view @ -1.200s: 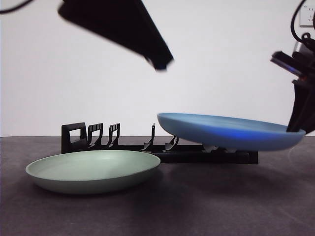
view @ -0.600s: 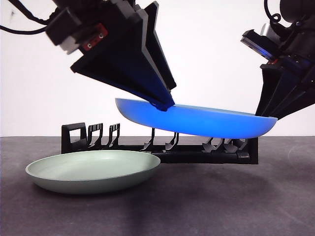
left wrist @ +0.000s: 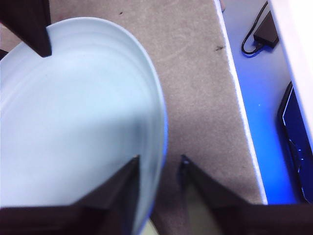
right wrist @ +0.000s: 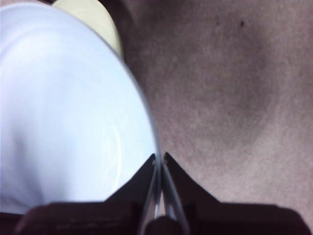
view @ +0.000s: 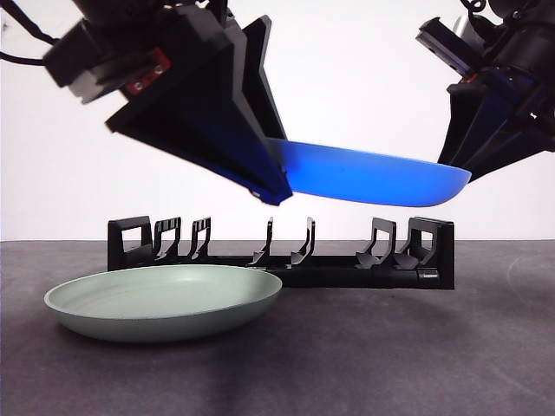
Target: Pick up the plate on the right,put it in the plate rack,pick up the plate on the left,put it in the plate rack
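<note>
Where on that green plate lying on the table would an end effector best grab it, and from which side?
Probably at the thin raised rim. The green plate lies flat and right side up in front of the plate rack, so its rim is the only edge a narrow end effector can pinch, one jaw inside and one outside. Coming from above at its outer left rim looks safest, since the rack stands close behind it.
</note>
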Controlling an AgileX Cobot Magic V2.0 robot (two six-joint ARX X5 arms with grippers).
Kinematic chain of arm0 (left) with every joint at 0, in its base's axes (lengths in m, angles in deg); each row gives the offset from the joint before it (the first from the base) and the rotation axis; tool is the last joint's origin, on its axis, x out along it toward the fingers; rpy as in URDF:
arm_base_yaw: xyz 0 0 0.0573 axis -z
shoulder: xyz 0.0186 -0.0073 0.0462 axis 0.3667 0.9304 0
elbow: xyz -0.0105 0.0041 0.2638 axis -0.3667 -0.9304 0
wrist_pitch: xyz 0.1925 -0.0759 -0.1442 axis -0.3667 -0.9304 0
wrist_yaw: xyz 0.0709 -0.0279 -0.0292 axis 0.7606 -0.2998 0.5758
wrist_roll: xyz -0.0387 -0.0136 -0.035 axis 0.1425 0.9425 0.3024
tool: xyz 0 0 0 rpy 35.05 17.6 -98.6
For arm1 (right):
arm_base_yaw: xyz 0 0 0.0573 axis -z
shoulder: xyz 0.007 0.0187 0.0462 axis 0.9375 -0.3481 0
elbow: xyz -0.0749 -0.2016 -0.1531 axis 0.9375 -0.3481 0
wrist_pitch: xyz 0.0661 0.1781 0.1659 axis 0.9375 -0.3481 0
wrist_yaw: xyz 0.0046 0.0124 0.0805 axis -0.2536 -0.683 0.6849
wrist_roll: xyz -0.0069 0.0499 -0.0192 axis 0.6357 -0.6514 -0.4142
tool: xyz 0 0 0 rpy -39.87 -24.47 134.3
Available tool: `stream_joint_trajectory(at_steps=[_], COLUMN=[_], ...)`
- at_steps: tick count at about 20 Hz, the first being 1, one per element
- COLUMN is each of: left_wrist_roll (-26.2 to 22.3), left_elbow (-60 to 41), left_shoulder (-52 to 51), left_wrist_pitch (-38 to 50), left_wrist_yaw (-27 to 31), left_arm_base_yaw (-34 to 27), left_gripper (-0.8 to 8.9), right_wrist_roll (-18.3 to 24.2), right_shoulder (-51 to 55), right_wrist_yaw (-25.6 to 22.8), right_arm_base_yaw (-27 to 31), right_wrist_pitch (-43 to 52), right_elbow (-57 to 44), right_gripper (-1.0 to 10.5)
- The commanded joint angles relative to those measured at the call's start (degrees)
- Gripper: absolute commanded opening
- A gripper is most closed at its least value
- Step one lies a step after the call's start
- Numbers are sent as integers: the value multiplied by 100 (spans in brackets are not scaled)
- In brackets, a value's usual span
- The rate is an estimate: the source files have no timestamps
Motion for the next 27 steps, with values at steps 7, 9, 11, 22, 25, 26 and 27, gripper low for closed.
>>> stream_joint_trajectory(at_steps=[7,9,11,22,25,26,27], left_wrist_roll=[-37,-35,-31,1921,3012,3237,3456], left_elbow=[4,4,4,7,122,173,229], left_shoulder=[13,13,13,13,13,13,13], left_wrist_pitch=[57,59,55,1731,2468,2588,2728], left_wrist_yaw=[-4,-7,-7,-103,-1001,-1239,-1471], left_arm_base_yaw=[-9,-9,-9,-887,-1668,-1843,-2017], left_gripper=[-9,-9,-9,-9,-9,-9,-9], right_wrist_roll=[48,44,35,-433,-402,-393,-378], right_shoulder=[35,57,168,1698,2177,2262,2330], right_wrist_yaw=[7,13,26,-155,-745,-841,-925], right_arm_base_yaw=[-17,-13,-11,-2,0,-2,-2], right_wrist_pitch=[122,382,708,2549,2577,2559,2555], right_elbow=[76,81,83,577,577,577,577], right_gripper=[-16,74,309,442,441,441,441])
